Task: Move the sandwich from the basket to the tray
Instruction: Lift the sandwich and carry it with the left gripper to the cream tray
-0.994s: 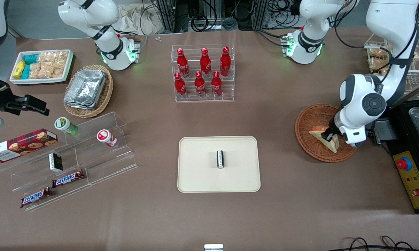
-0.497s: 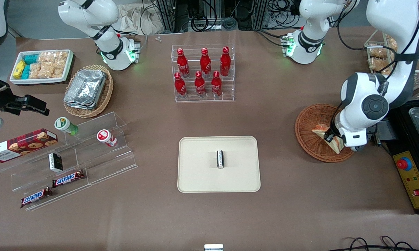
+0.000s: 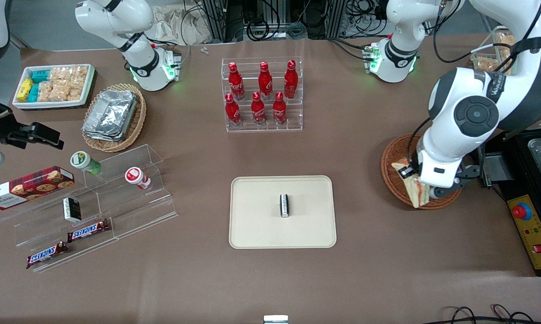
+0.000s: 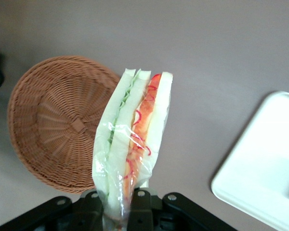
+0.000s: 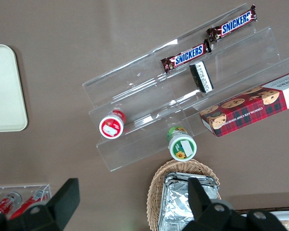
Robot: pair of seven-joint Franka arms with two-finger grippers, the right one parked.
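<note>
While gripped: sandwich, pincer closed on it.
Raised above basket; tray well apart.

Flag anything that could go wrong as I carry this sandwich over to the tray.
1. The gripper holds the wrapped sandwich only at one end above the basket; it may slip from the jaws.
2. A small dark pack stands mid-tray; setting down there could topple it.
</note>
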